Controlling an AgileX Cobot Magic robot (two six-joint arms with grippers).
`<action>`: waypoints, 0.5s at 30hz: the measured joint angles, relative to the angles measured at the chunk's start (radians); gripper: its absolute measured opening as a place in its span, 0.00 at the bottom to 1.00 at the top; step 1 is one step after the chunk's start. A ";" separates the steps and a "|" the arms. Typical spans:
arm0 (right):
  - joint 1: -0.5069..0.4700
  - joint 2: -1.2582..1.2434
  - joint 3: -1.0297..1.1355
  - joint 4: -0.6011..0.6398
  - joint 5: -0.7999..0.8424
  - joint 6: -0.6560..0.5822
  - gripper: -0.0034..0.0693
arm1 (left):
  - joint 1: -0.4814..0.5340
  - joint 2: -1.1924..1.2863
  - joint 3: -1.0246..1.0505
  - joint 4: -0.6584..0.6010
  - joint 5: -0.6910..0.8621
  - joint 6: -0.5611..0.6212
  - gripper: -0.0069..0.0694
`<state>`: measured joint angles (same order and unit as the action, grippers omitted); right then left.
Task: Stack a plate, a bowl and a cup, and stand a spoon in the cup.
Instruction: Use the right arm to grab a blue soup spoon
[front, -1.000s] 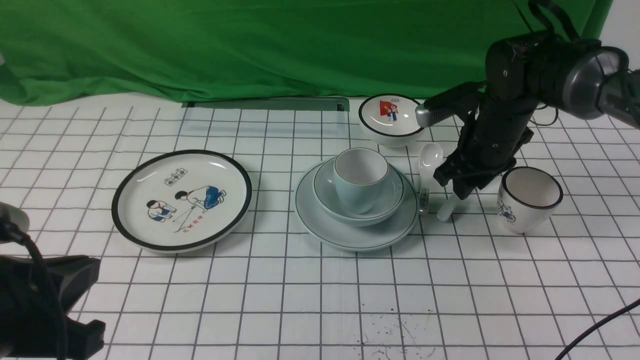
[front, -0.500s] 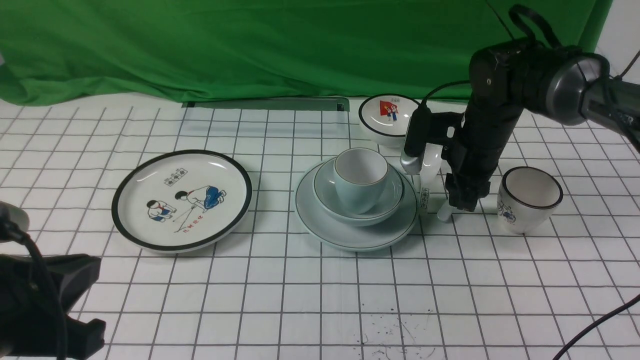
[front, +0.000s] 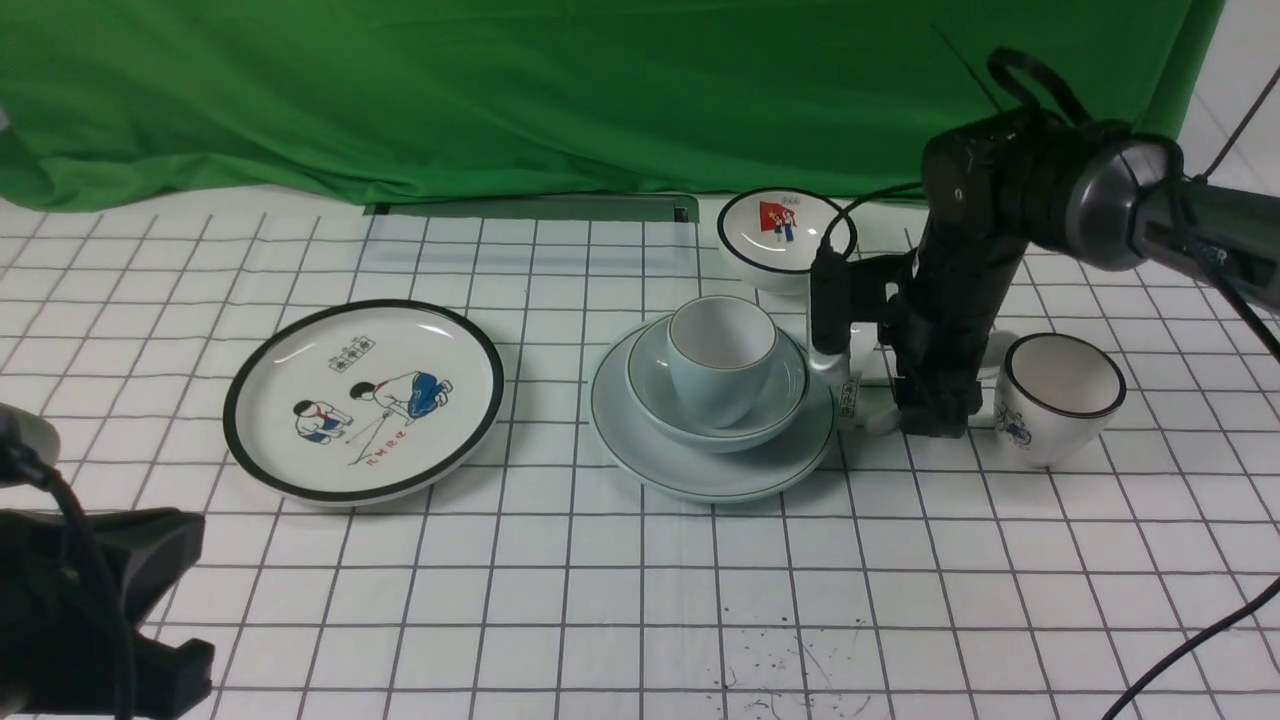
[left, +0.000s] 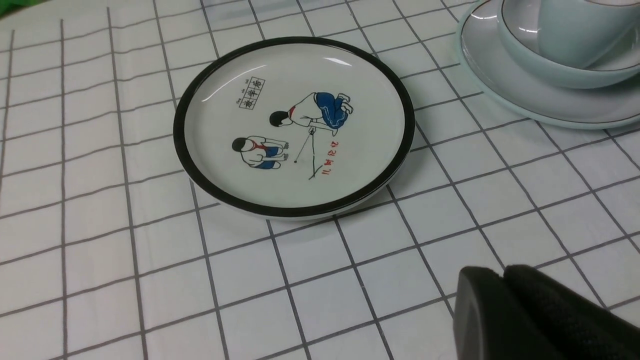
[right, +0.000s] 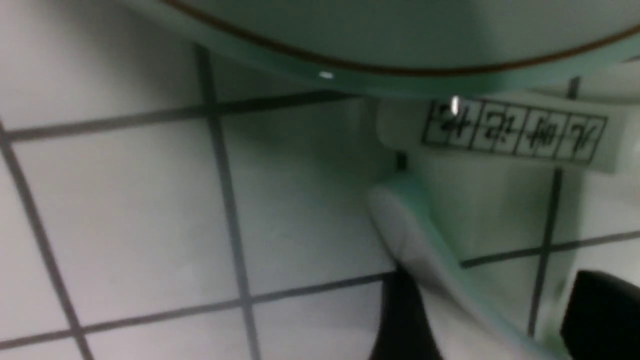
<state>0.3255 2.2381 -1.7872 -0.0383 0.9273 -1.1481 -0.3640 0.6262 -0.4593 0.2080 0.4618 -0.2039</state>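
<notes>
Finds right claw (right: 492, 300) spread wide astride spoon (right: 410, 230) handle, toward the surface's (front: 600, 600) right edge, beside stacked plate (front: 700, 478), bowl (front: 700, 432), cup (front: 715, 385); left claw (left: 502, 280) pinched closed, empty, at front-left corner.

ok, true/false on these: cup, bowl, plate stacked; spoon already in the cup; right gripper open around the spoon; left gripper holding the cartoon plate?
1. The cup sits in the bowl, which sits on the plate. True.
2. The spoon stands in the cup. False: the cup is empty; the spoon lies flat beside the plate.
3. The right gripper is open, a finger on each side of the spoon handle. True.
4. The left gripper holds the cartoon plate. False: it is shut, empty, clear of that plate.
</notes>
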 joint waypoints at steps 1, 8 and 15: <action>0.001 0.000 0.000 0.000 -0.005 -0.001 0.59 | 0.000 0.000 0.000 0.000 0.000 0.000 0.08; 0.001 0.005 0.001 -0.004 -0.086 -0.001 0.16 | 0.000 0.000 0.000 0.000 -0.004 0.000 0.08; -0.004 -0.020 0.001 -0.001 -0.134 0.002 0.16 | 0.000 0.000 0.000 0.000 -0.005 0.000 0.08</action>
<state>0.3211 2.2179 -1.7864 -0.0393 0.7935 -1.1456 -0.3640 0.6262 -0.4593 0.2080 0.4570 -0.2039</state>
